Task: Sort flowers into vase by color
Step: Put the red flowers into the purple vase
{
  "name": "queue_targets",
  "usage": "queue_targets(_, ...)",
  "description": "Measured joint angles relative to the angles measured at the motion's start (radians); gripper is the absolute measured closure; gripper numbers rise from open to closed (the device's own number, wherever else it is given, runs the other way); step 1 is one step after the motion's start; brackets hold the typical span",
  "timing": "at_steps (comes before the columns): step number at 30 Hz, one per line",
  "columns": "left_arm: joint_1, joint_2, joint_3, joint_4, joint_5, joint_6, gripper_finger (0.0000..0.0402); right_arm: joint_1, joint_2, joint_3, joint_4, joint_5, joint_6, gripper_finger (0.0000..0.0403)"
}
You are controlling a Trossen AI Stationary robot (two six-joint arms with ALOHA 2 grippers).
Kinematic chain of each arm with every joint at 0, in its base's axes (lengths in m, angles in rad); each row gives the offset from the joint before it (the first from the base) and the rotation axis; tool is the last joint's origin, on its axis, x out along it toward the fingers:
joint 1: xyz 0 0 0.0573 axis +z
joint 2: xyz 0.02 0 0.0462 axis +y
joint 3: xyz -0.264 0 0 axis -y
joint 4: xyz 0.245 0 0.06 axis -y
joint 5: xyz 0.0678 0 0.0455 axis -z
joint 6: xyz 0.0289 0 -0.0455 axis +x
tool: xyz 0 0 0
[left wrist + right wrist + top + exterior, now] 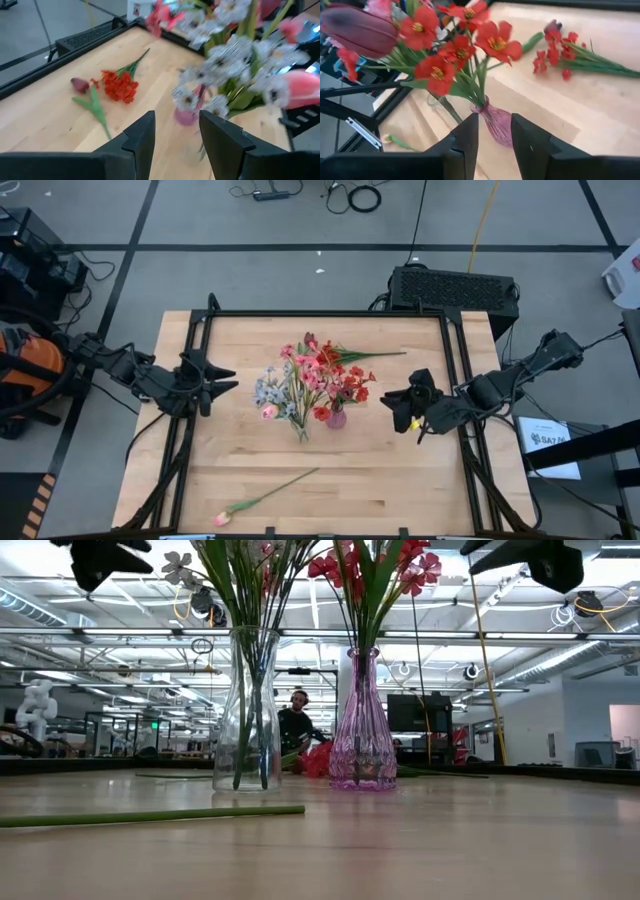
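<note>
My way to the middle of the table (400,470) is blocked by two vases standing close together: the clear vase (248,710) and the pink vase (362,725), whose blooms spread wide overhead and mingle. Only a narrow gap shows between the two glass bodies at table level. Behind them, red flowers (335,356) lie flat on the wood. Near the front edge a single pink tulip (262,500) lies well apart from everything. Bare wood runs between me and the pink vase, and likewise on the far side toward my left gripper (222,383).
</note>
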Motion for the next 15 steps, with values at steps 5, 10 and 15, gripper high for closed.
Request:
queue_targets(5, 0.0, 0.0, 0.0, -0.091, 0.002, -0.074, 0.0242, -0.004, 0.008, 0.0, -0.086, -0.022, 0.101, 0.0322)
queue_targets(10, 0.0, 0.004, 0.0, -0.105, 0.033, -0.103, 0.0242, -0.068, 0.037, 0.0, -0.269, -0.21, 0.267, 0.0354)
queue_targets(15, 0.002, 0.035, 0.0, -0.104, 0.046, -0.109, 0.0242, -0.2, 0.082, 0.0, -0.285, -0.372, 0.136, 0.0387)
